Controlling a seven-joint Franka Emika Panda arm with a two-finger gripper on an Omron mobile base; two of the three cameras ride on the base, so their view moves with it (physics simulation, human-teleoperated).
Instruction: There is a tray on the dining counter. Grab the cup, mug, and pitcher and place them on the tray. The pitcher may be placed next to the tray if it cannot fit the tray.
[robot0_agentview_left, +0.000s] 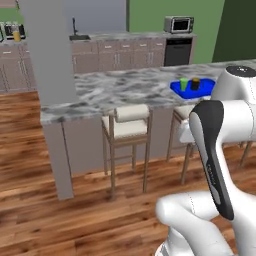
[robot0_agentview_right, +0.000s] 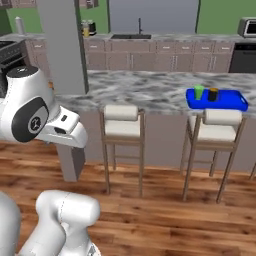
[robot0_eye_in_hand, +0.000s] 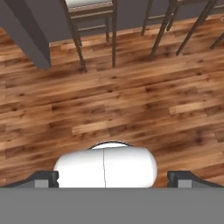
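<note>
Standing back on the wood floor (robot0_eye_in_hand: 131, 100) facing the dining counter (robot0_agentview_left: 125, 90), arm folded close above the base. Gripper (robot0_eye_in_hand: 113, 177) aimed down at bare floorboards, fingertips (robot0_eye_in_hand: 43, 178) set wide apart at the bottom corners of the hand view, nothing between them: open and empty. On the counter, near its front edge above the right-hand stool (robot0_agentview_right: 217, 127), the blue tray (robot0_agentview_right: 230, 102), with the green cup (robot0_agentview_right: 199, 92) and the black mug (robot0_agentview_right: 213, 94) upright side by side at its left end, just apart from each other; the rest of the tray bare. Two of three placements judged done, so the pitcher next. A small yellow-orange vessel (robot0_agentview_right: 86, 31), probably the pitcher though too small to confirm, on the far back countertop (robot0_agentview_right: 150, 37) left of the sink (robot0_agentview_right: 131, 36), beside a dark appliance. Next move, as a judgement: drive round the pillar (robot0_agentview_right: 62, 45) to that back countertop, raise the hand, approach level with jaws wide, since the vessel is broad, then bring it back to the tray's free right end or beside it
</note>
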